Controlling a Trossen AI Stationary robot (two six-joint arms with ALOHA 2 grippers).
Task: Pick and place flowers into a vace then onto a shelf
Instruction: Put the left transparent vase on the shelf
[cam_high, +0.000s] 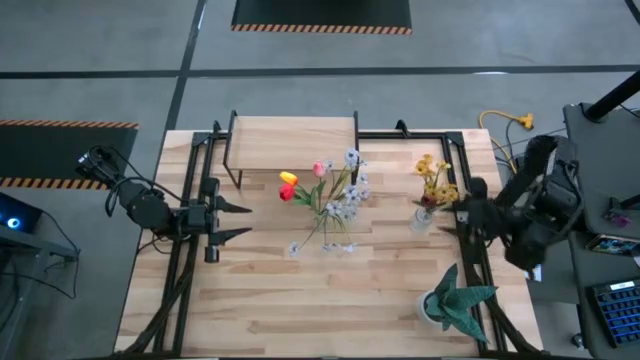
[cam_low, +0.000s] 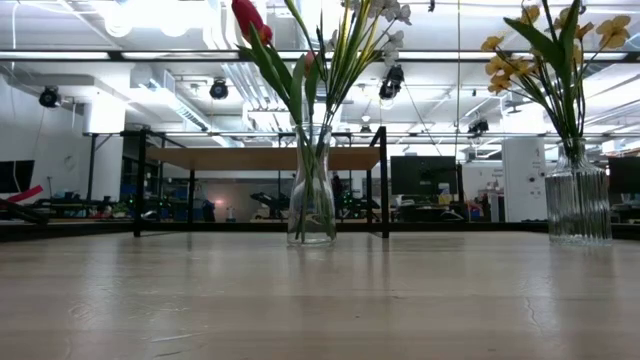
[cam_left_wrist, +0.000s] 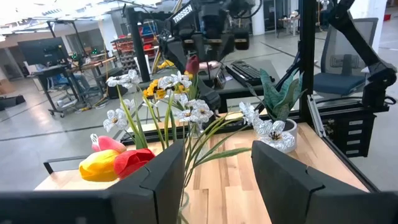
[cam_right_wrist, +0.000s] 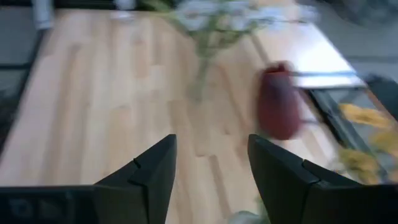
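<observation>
Right pincer (cam_high: 452, 215), fingers apart and empty, sits beside the ribbed glass vase of yellow flowers (cam_high: 433, 182) at centre-right; a careless pull-back could tip it. Left pincer (cam_high: 243, 220) waits half-open, mid-left.

On the surface (cam_low: 300, 300) stands a clear vase (cam_low: 311, 190) of flowers (cam_low: 330, 50); behind it the shelf (cam_low: 260, 158); at right, a ribbed vase (cam_low: 578, 200) with yellow blooms (cam_low: 550, 40).
</observation>
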